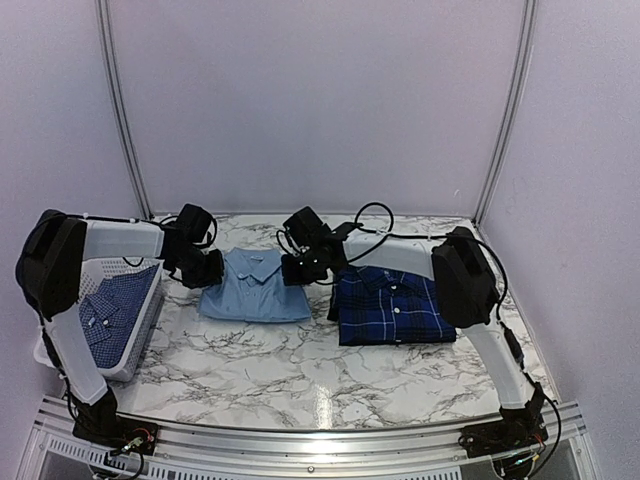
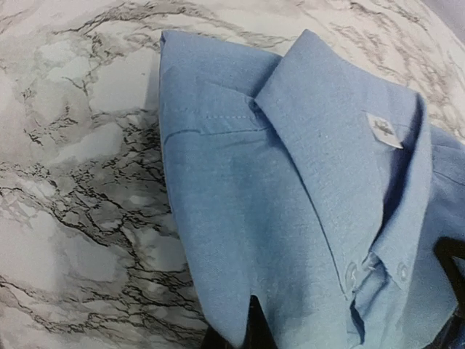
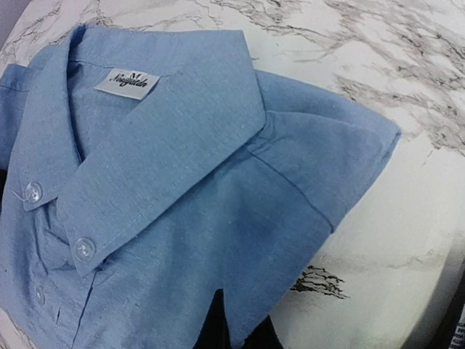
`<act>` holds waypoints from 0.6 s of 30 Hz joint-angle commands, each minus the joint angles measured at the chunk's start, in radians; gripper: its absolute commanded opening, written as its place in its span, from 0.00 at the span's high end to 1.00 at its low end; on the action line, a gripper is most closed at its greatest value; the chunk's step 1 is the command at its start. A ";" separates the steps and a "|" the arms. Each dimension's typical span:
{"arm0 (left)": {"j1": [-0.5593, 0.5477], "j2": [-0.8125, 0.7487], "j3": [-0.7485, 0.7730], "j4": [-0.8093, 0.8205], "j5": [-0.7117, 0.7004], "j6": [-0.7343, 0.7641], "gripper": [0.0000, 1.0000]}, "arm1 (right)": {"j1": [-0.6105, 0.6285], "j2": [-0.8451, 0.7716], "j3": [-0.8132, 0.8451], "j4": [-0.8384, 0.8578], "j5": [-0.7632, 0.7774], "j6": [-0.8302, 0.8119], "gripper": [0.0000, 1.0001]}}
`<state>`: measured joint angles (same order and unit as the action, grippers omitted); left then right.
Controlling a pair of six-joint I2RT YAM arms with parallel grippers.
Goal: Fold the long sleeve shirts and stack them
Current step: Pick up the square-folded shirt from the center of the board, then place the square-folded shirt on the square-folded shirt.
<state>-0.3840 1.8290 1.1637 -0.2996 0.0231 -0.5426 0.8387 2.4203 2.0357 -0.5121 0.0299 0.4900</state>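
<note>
Pinching light blue shirt (image 1: pixel 255 290) shoulders between both jaws

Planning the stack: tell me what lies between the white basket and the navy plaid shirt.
The folded light blue shirt lies there on the marble table, as the top view shows.

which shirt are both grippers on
The light blue shirt, mid-table: left gripper and right gripper sit at its shoulders. The plaid shirt lies to its right; the check shirt is in the basket.

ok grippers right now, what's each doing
left gripper: shut on light blue shirt
right gripper: shut on light blue shirt
</note>
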 commanded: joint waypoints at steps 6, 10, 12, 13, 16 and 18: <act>-0.016 -0.169 0.010 -0.014 0.116 -0.042 1.00 | 0.016 -0.104 0.129 -0.091 0.026 -0.066 1.00; -0.024 -0.214 0.029 -0.018 0.144 -0.058 1.00 | 0.014 -0.149 0.142 -0.118 0.052 -0.081 1.00; -0.030 -0.229 0.042 -0.017 0.167 -0.070 1.00 | 0.010 -0.178 0.139 -0.133 0.064 -0.088 1.00; -0.036 -0.238 0.048 -0.017 0.174 -0.078 1.00 | 0.010 -0.194 0.134 -0.140 0.071 -0.091 1.00; -0.074 -0.252 0.072 -0.012 0.173 -0.112 1.00 | 0.003 -0.255 0.083 -0.147 0.105 -0.101 1.00; -0.113 -0.251 0.092 0.001 0.167 -0.138 1.00 | -0.007 -0.305 0.027 -0.147 0.129 -0.103 1.00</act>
<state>-0.4320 1.6215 1.1931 -0.3096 0.1547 -0.6277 0.8421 2.2368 2.1059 -0.6609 0.0990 0.4099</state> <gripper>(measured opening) 0.028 0.004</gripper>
